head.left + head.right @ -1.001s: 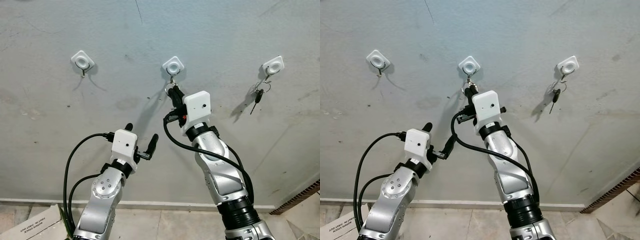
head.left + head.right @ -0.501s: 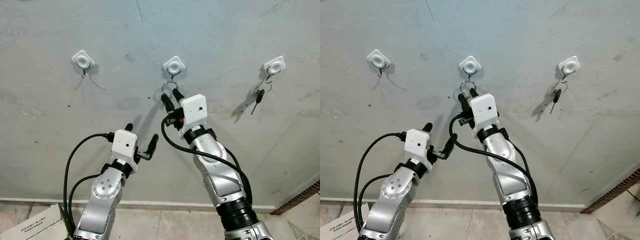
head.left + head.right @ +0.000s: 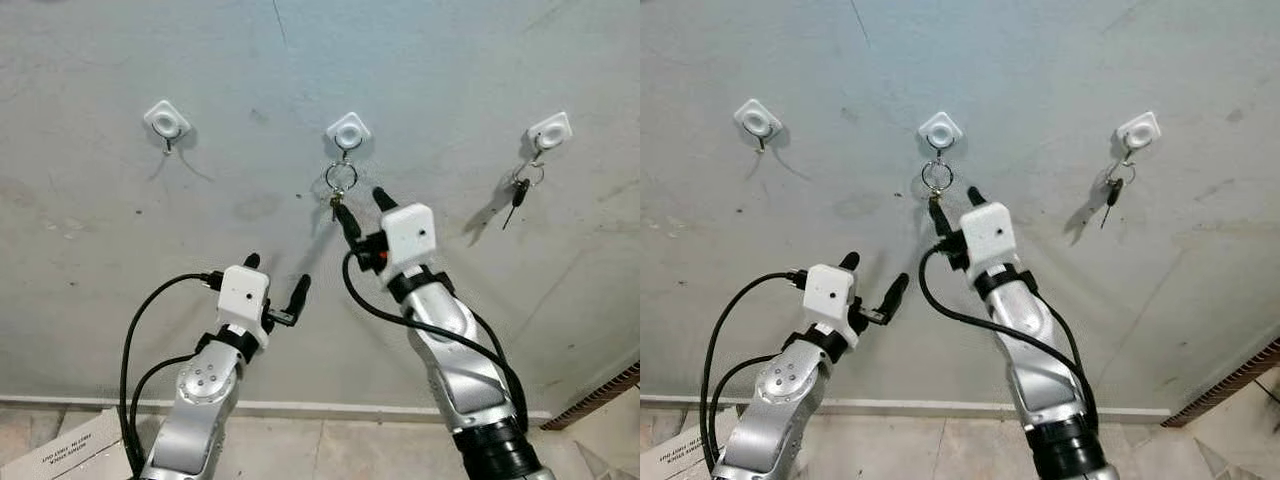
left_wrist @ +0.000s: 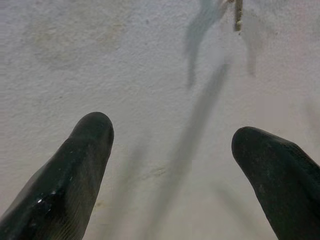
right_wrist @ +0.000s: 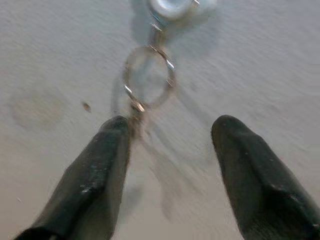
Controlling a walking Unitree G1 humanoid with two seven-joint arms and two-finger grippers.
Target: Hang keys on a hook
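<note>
The key ring (image 3: 340,178) with its small key hangs from the middle wall hook (image 3: 348,132). Just below it, the right gripper (image 3: 362,207) is spread wide, holding nothing. Lower left of that hook, the left gripper (image 3: 274,276) is open, empty.

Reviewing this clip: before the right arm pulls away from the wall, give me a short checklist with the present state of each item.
1. Key ring hangs from the middle hook: ok.
2. Right gripper open, fingers spread: ok.
3. Right gripper apart from the keys: cannot tell; in the right wrist view one finger lies right at the key below the ring.
4. Keys hanging still: cannot tell; the ring looks blurred in the right wrist view.
5. Left gripper open, low by the bare wall, out of the way: ok.
6. Right hook already carries a key; left hook bare: ok.
</note>
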